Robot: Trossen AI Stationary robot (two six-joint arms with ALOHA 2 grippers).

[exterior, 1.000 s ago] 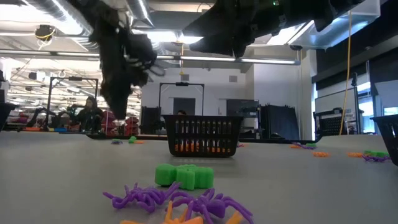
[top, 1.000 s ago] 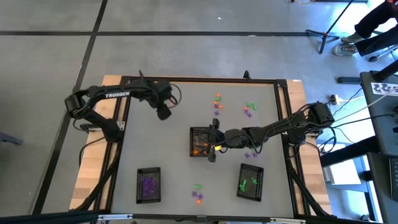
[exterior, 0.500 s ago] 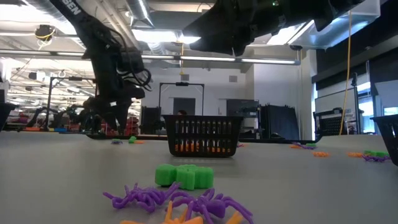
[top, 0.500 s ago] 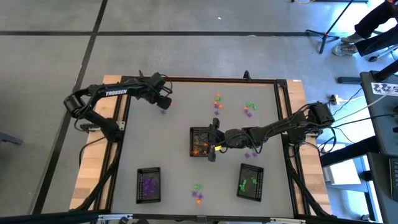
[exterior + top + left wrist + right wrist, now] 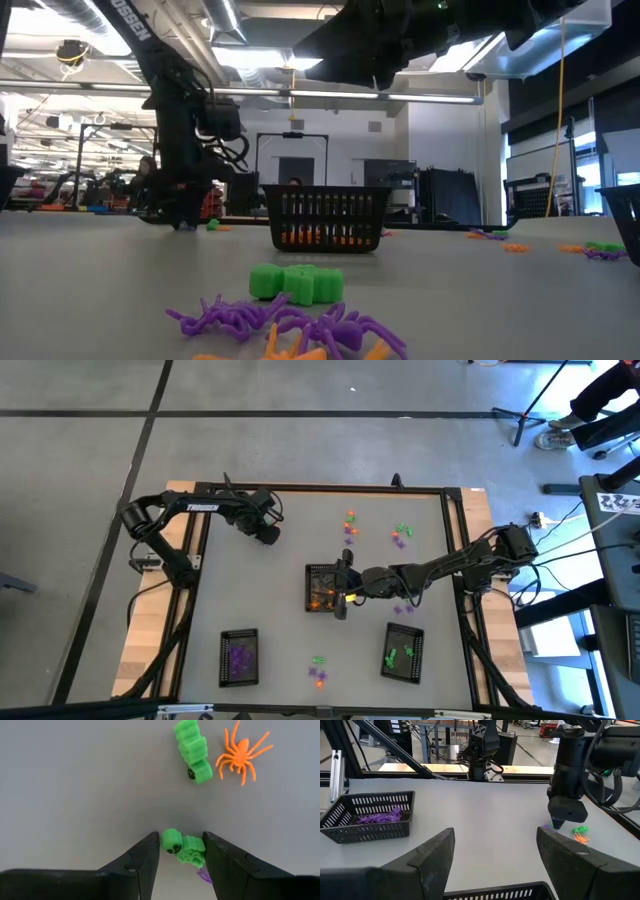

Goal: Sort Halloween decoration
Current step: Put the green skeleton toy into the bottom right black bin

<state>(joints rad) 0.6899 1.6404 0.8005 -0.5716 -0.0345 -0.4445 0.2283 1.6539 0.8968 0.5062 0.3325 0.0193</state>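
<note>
My left gripper point(image 5: 268, 535) is down at the tabletop at the far left, pointing down and open. In its wrist view its fingers stand on either side of a small green trinket point(image 5: 182, 849), with a purple bit point(image 5: 204, 876) beside it. A second green trinket point(image 5: 192, 750) and an orange spider point(image 5: 243, 752) lie just beyond. My right gripper point(image 5: 345, 588) hovers open and empty over the middle black tray point(image 5: 322, 588), which holds orange trinkets. My left gripper comes at the green trinket from above, one finger point(image 5: 147, 855) close on each side of it. The trinket lies on the table. I cannot tell whether the fingers touch it.
A black tray point(image 5: 239, 657) with purple trinkets stands near left, and one point(image 5: 403, 652) with green trinkets near right. Loose trinkets lie at the far middle point(image 5: 350, 523), far right point(image 5: 401, 535), right point(image 5: 405, 607) and near edge point(image 5: 318, 672).
My left gripper has come down from well above the table to the tabletop at the far left, over the green trinket. My right arm has kept still.
</note>
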